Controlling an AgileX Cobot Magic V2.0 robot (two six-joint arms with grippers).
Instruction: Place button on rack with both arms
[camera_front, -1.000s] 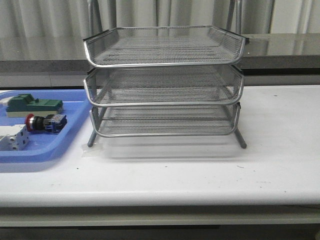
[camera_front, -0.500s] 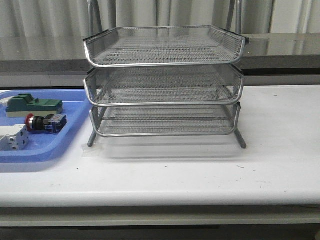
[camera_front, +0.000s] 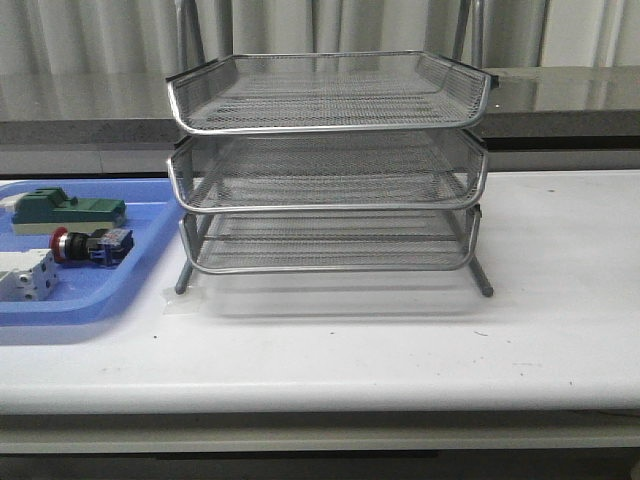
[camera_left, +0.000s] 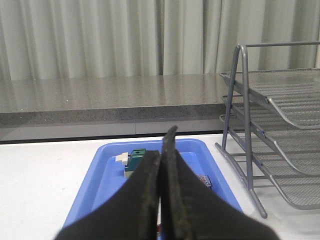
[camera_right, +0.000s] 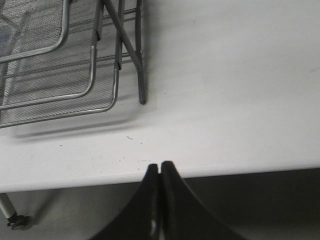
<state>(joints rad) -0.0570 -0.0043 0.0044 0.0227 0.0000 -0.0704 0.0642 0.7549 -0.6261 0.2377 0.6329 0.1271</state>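
Observation:
The button (camera_front: 90, 245), red cap to the left with a blue-black body, lies on its side in the blue tray (camera_front: 130, 290) at the table's left. In the left wrist view only its blue-black end (camera_left: 204, 181) shows past the fingers. The three-tier silver wire rack (camera_front: 328, 165) stands mid-table; its side (camera_left: 270, 130) and its front corner (camera_right: 75, 60) show in the wrist views. My left gripper (camera_left: 162, 145) is shut and empty, hanging before the tray. My right gripper (camera_right: 160, 166) is shut and empty at the table's front edge, right of the rack. Neither arm shows in the front view.
The blue tray also holds a green flat block (camera_front: 68, 211), seen in the left wrist view too (camera_left: 135, 159), and a white-grey block (camera_front: 25, 274). A grey ledge (camera_front: 560, 95) and curtains stand behind the table.

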